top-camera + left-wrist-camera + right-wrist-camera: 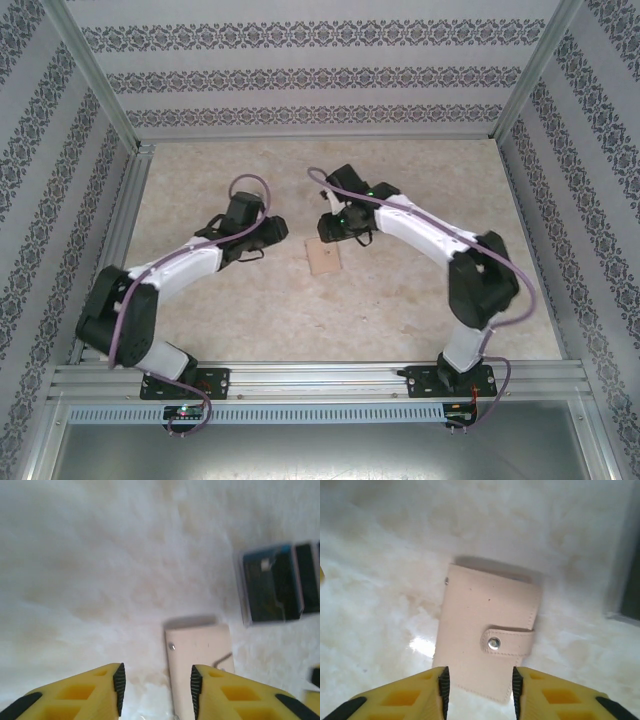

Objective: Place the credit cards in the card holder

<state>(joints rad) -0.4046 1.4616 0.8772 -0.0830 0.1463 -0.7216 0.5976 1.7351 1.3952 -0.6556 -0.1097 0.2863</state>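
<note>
On the table's left side, left arm: white links rise from the base at the near edge and bend inward toward the middle.
Left hand (272, 231): just left of the card holder; in its own wrist view (156, 685) the yellow fingers (100, 690) stand apart with black pads facing each other and nothing clamped between them.
Table (420, 185): pale, marbled beige, glossy under the hands.
Card holder (323, 259): flat on the table at the centre, between the two hands; pale pink-beige leather.
Card holder, left wrist view (200, 650): lies just ahead of the fingertips, and its left edge shows in the gap.
Card holder, right wrist view (487, 630): folded shut, with a strap wrapped over from the right edge and fastened by a metal snap (494, 643); its near edge runs down into the gap between the fingers.
Right hand (332, 228): just beyond the holder; its fingers are parted (477, 687) and grip nothing.
Dark block (272, 582): blue-edged and blurred; I cannot tell what it is.
</note>
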